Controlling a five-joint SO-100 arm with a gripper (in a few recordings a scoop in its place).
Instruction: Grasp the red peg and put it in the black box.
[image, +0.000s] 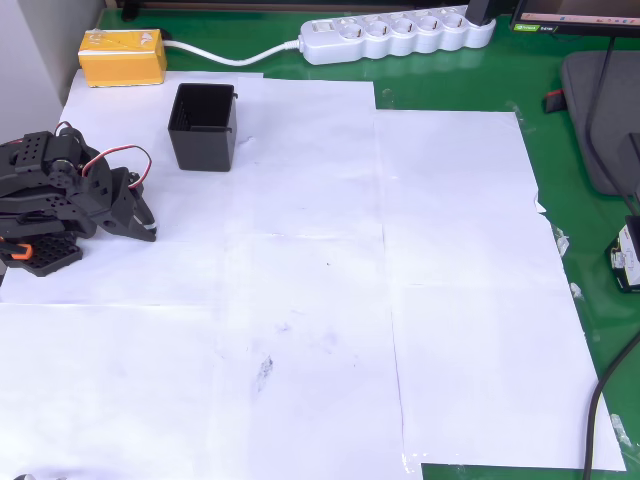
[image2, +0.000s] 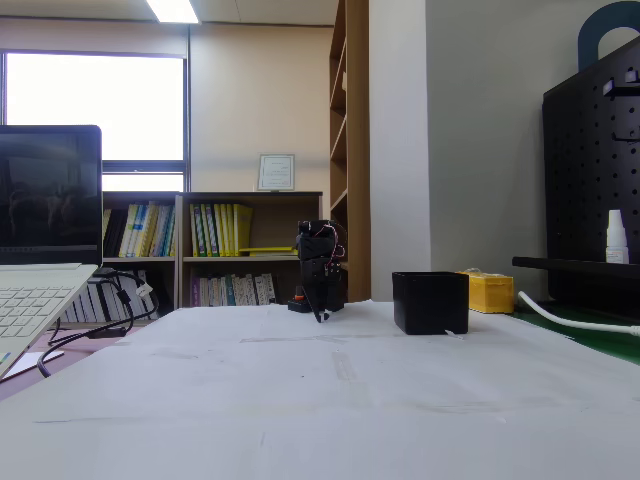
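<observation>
The black box (image: 203, 126) stands upright on the white paper at the upper left of the overhead view, and its dark inside shows nothing I can make out. In the fixed view the black box (image2: 430, 302) sits right of the arm. The black arm is folded low at the left edge. Its gripper (image: 148, 226) points down at the paper a short way below and left of the box, jaws together with nothing visible between them. In the fixed view the gripper (image2: 320, 312) tapers to one point above the table. The red peg is out of view.
A yellow box (image: 122, 57) lies behind the black box, with a white power strip (image: 395, 36) and its cable along the back edge. White paper sheets (image: 330, 300) cover the green mat. A laptop (image2: 40, 250) stands at the left of the fixed view.
</observation>
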